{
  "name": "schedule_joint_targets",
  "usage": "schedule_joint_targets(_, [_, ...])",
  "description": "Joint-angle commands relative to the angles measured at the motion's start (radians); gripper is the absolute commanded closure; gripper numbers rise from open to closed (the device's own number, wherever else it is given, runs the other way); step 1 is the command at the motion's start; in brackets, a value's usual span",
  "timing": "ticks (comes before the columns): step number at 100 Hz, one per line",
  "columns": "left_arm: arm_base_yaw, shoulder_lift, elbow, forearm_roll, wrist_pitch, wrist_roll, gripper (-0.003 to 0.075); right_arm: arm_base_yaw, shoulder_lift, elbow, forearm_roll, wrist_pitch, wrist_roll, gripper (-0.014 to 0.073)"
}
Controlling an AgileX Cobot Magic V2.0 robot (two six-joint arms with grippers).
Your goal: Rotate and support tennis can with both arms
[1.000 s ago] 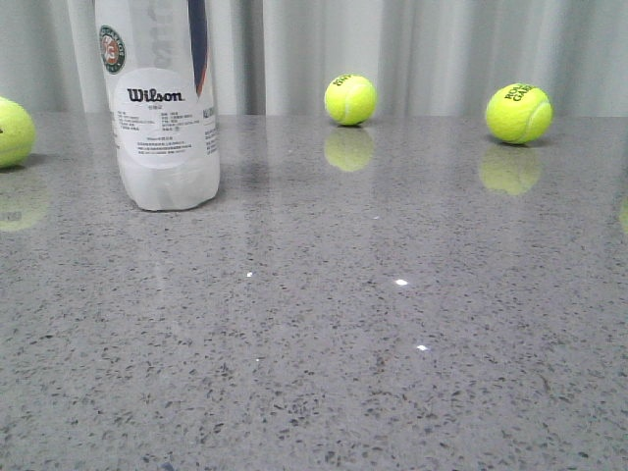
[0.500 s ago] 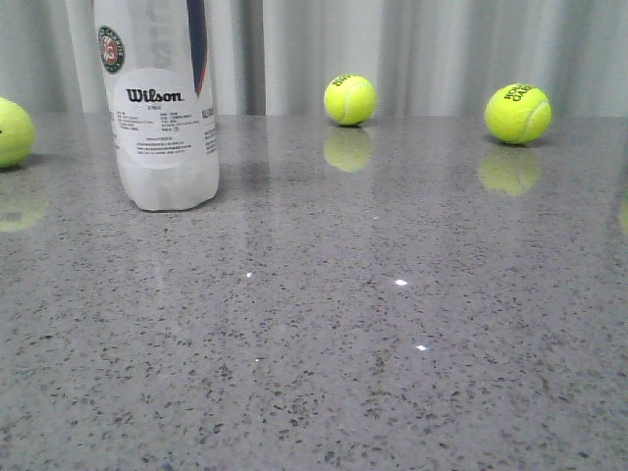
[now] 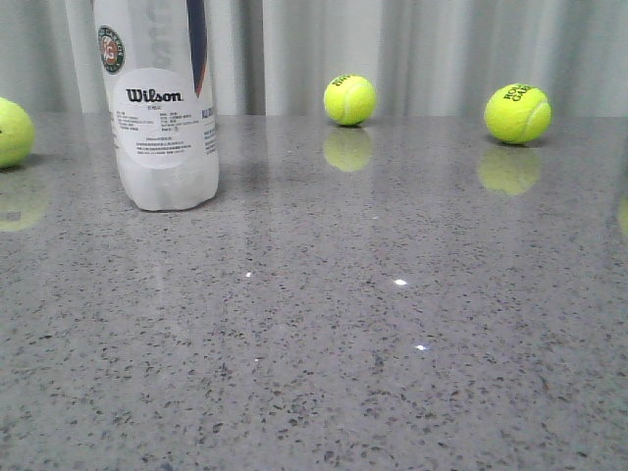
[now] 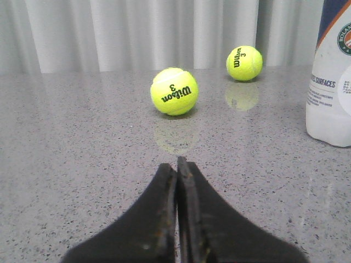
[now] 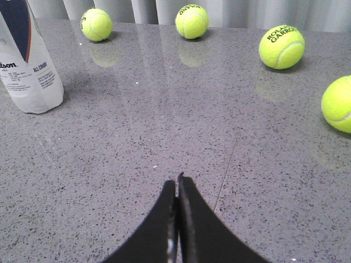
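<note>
The tennis can [image 3: 162,108] stands upright at the back left of the grey speckled table [image 3: 324,334], its Wilson label facing me and its top cut off by the frame edge. It also shows in the left wrist view [image 4: 333,76] and in the right wrist view [image 5: 28,63]. My left gripper [image 4: 176,162] is shut and empty, low over the table, well apart from the can. My right gripper [image 5: 177,179] is shut and empty, also far from the can. Neither arm shows in the front view.
Yellow-green tennis balls lie about: one at the far left edge [image 3: 12,131], one at the back middle [image 3: 350,99], one at the back right [image 3: 518,113]. Two balls [image 4: 174,91] [image 4: 244,62] lie ahead of the left gripper. A grey curtain [image 3: 432,49] hangs behind.
</note>
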Motion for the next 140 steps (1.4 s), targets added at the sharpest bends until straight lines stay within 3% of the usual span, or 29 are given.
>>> schedule_joint_targets(1, [0.004,-0.038,0.046,-0.007,-0.077,-0.009,0.0741,-0.005,0.004,-0.024,0.012,-0.074,-0.005,0.065])
schedule_joint_targets(18, [0.004,-0.038,0.046,-0.007,-0.077,-0.009,0.0741,-0.005,0.004,-0.023,0.001,-0.082,-0.005,0.065])
schedule_joint_targets(33, [0.004,-0.038,0.046,-0.007,-0.077,-0.009,0.0741,-0.006,0.004,-0.013,-0.023,-0.223,-0.005,0.065])
schedule_joint_targets(56, [0.004,-0.038,0.046,-0.007,-0.077,-0.009,0.0741,-0.147,-0.04,0.12,-0.343,-0.476,0.138,0.065])
schedule_joint_targets(76, [0.004,-0.038,0.046,-0.007,-0.077,-0.009,0.0741,-0.243,-0.153,0.251,-0.393,-0.477,0.253,0.065])
schedule_joint_targets(95, [0.004,-0.038,0.046,-0.007,-0.077,-0.009,0.0741,-0.256,-0.277,0.376,-0.393,-0.479,0.299,0.065])
schedule_joint_targets(101, [0.004,-0.038,0.046,-0.007,-0.077,-0.009,0.0741,-0.256,-0.321,0.373,-0.402,-0.414,0.302,0.065])
schedule_joint_targets(140, [0.004,-0.038,0.046,-0.007,-0.077,-0.009,0.0741,-0.258,-0.324,0.374,-0.402,-0.469,0.302,0.065])
